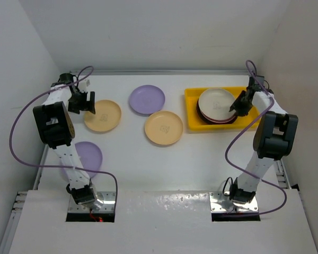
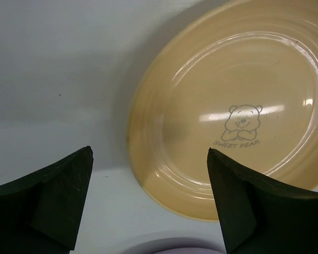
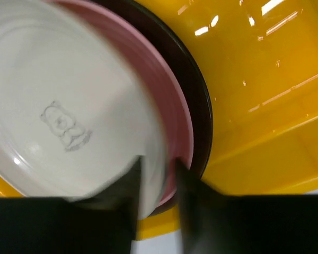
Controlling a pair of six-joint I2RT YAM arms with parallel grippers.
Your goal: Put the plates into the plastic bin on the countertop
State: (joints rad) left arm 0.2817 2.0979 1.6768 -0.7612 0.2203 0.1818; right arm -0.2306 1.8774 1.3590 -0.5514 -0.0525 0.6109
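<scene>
The yellow plastic bin point(image 1: 192, 111) stands at the back right of the white countertop point(image 1: 201, 164). It holds a stack: a cream plate point(image 1: 216, 100) tilted on top of a pink plate point(image 3: 176, 114) and a dark-rimmed plate point(image 3: 201, 100). My right gripper point(image 1: 238, 103) is opening around the cream plate's point(image 3: 69, 90) right rim, one finger on each side point(image 3: 158, 164). My left gripper point(image 1: 88, 102) is open and empty, hovering over the left rim of a yellow-orange plate point(image 1: 103, 116). In the left wrist view its fingers straddle that rim point(image 2: 148, 152) of the plate point(image 2: 228, 79).
A lavender plate point(image 1: 147, 99) and a second yellow-orange plate point(image 1: 164, 127) lie mid-table. Another lavender plate point(image 1: 89, 155) lies partly under my left arm; its edge shows in the left wrist view point(image 2: 164, 247). White walls enclose the back and sides.
</scene>
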